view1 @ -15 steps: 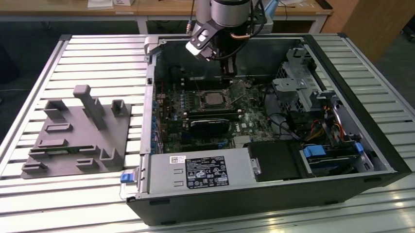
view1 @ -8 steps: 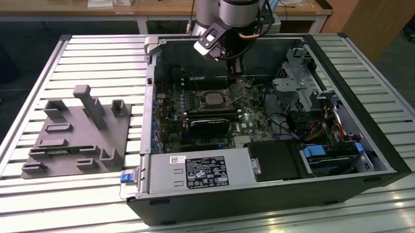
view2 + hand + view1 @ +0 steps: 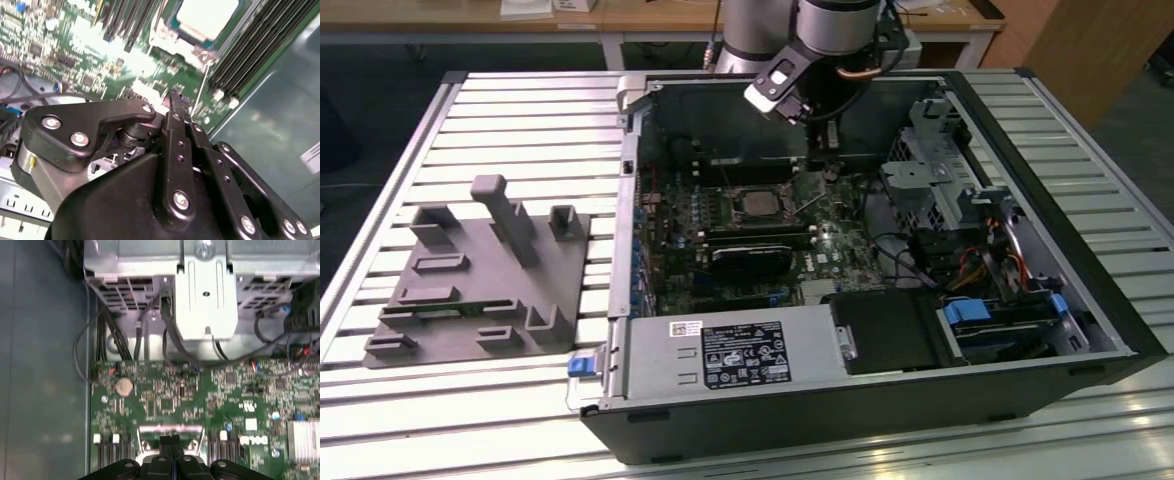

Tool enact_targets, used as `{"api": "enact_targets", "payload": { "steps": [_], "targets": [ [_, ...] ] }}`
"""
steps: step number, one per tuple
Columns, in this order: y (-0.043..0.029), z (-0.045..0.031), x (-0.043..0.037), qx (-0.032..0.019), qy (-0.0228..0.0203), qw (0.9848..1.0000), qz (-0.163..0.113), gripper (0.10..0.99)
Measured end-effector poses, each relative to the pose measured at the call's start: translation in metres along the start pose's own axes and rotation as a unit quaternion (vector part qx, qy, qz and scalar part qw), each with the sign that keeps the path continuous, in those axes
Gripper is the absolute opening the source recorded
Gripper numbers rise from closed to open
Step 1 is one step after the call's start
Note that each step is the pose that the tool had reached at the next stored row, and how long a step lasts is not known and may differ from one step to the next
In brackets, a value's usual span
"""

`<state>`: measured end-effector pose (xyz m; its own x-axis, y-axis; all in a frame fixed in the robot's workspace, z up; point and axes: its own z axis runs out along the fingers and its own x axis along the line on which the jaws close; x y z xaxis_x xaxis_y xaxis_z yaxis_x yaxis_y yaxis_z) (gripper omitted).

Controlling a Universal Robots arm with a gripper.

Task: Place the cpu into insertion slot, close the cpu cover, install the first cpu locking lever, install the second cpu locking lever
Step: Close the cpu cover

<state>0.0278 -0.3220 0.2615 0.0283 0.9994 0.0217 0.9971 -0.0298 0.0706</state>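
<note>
Inside the open computer case [image 3: 1110, 330], just beside the insertion slot [image 3: 758, 204], the jaws are pressed together, and I can see nothing held between them. One fingertip [image 3: 176, 107] is near a thin metal lever [image 3: 200, 92] that stands up at the edge of the slot. The cpu [image 3: 207, 17] lies in the slot, and the cpu cover [image 3: 172, 40] seems to lie down around it. I judge the first two steps done, while at least this lever is not yet locked. Around the slot is the green board [image 3: 165, 390]. Well apart from the slot, a grey fixture [image 3: 480, 270] stands on the table [image 3: 520, 110].
</note>
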Motion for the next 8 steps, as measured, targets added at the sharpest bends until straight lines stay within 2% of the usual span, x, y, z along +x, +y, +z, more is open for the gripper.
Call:
{"api": "enact_targets", "payload": {
  "steps": [8],
  "targets": [
    [0.0263, 0.0018, 0.0008, 0.0000, -0.0001, 1.0000, 0.000, 0.106]
  ]
}}
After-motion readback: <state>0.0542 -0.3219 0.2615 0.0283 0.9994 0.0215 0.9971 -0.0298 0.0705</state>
